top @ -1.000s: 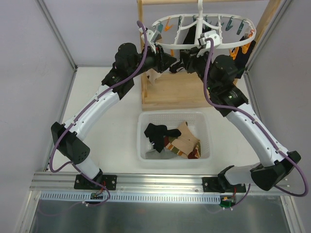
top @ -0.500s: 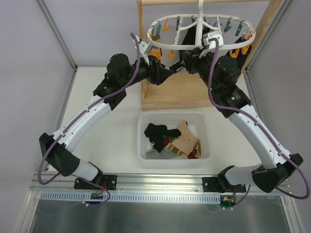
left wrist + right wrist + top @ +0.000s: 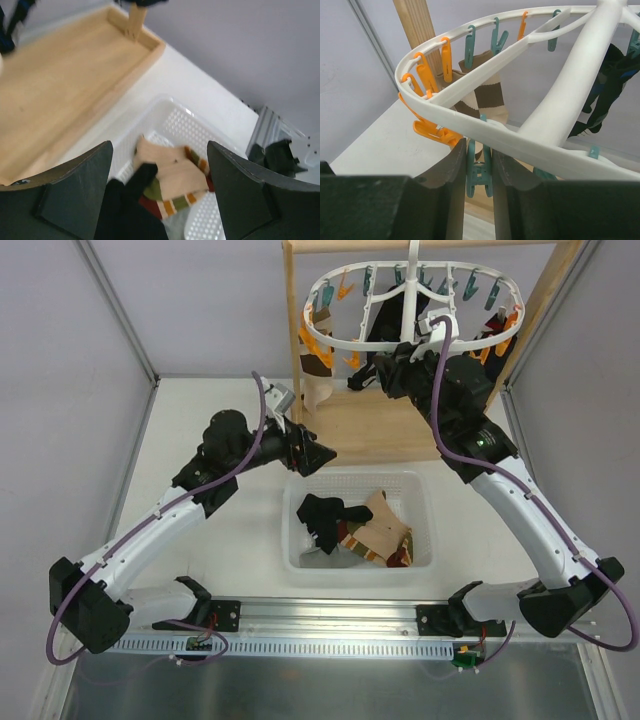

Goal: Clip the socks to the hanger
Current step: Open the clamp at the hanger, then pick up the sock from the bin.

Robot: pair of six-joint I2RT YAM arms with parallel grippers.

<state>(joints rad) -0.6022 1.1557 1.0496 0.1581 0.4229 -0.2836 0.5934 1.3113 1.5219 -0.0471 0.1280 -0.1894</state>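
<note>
The left tool (image 3: 322, 455) hangs with its fingers spread wide and nothing between them, just over the far left corner of the basket (image 3: 355, 474). The right tool (image 3: 479, 155) is up under the near rim of the hanger (image 3: 485, 127), its fingers closed on a teal pin (image 3: 480, 182) that dangles there.

From where I stand, the grab below looks the likelier thing to go wrong. The socks lie heaped and overlapping, so a plunge into the middle could lift two at once, or only a loose edge that slips out on the way up. Going in too deep could snag a fingertip in the mesh and drag the light basket across the surface (image 3: 250, 540).

Up top, the hanger hangs from its hook on the stand (image 3: 370, 440). A tug from the right tool could set the ring swinging, or the pin could pop out of the grip. Either would leave nothing steady to feed a sock into.

The basket sits on the surface just near of the stand. In it are a black sock (image 3: 325, 515) on the left, a cream one (image 3: 167, 167) beside it, a striped one (image 3: 175, 202) beneath, and something dark red (image 3: 400, 558) at the near right. On the hanger, a brown-striped sock (image 3: 487, 95) hangs at the left end and a black one (image 3: 610, 85) nearer the middle.
</note>
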